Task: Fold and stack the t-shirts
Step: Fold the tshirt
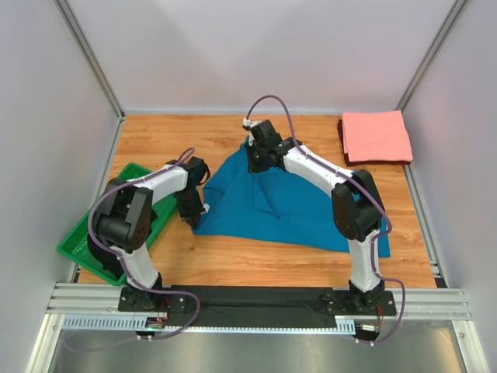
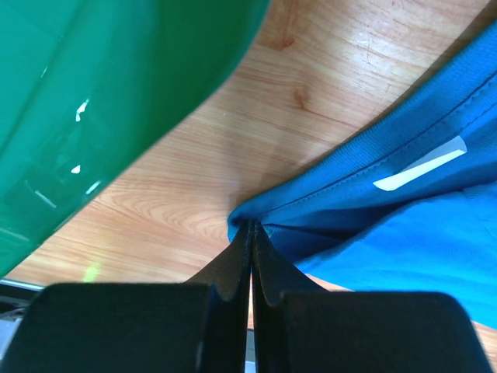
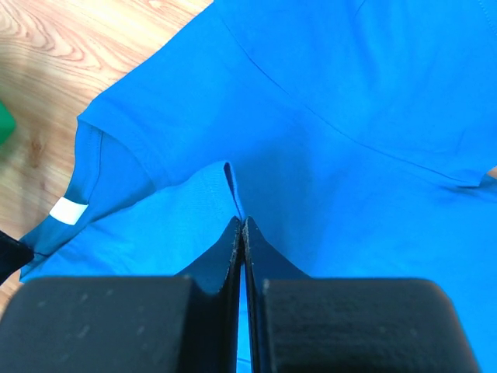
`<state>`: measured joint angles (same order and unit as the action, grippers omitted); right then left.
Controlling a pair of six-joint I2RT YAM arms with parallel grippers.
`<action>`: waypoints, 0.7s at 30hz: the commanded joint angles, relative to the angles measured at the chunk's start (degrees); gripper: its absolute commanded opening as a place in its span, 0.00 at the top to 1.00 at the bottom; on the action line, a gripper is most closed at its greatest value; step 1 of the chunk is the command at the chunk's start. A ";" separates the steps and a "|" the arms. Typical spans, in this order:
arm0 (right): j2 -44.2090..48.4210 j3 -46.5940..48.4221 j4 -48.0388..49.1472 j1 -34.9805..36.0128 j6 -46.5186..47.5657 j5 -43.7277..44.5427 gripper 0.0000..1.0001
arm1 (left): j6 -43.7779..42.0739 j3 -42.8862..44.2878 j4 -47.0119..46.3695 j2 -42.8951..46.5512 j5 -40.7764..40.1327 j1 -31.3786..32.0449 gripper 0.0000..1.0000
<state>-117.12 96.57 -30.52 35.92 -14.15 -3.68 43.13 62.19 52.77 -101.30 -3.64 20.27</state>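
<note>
On wood-grain table [image 1: 233,264], rumpled teal-blue t-shirt [image 1: 295,206]

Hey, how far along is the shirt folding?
Done: the pink t-shirt lies folded at the far right corner. In hand: the blue t-shirt is spread rumpled, the left tool pinching its collar edge, the right tool pinching a ridge mid-cloth. Left: finish folding it and stack the two.

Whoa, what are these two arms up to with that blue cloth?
They are folding a teal-blue t-shirt that lies rumpled on the wooden table. The left gripper is shut on its edge near the neck label; the right gripper pinches a fold farther in. A salmon-pink t-shirt lies already folded in the far right corner.
</note>
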 commanded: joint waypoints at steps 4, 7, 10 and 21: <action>-0.47 1.16 2.05 -1.03 -1.32 -1.77 1.00 | -0.16 4.60 5.05 -0.40 -2.86 0.12 1.00; -1.09 1.25 2.13 -1.56 -2.19 -2.55 1.00 | 0.19 7.93 8.30 0.40 -4.27 0.12 0.99; -1.97 1.34 2.22 -2.26 -2.98 -3.17 1.00 | 0.28 11.10 11.03 0.40 -5.85 0.12 0.98; 1.10 4.14 -10.67 -2.88 -2.38 1.66 0.68 | 0.37 14.54 10.43 4.70 2.39 2.57 0.91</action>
<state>-119.57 97.49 -34.89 33.17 -16.86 -4.43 43.38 75.81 64.51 -101.32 -5.91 20.84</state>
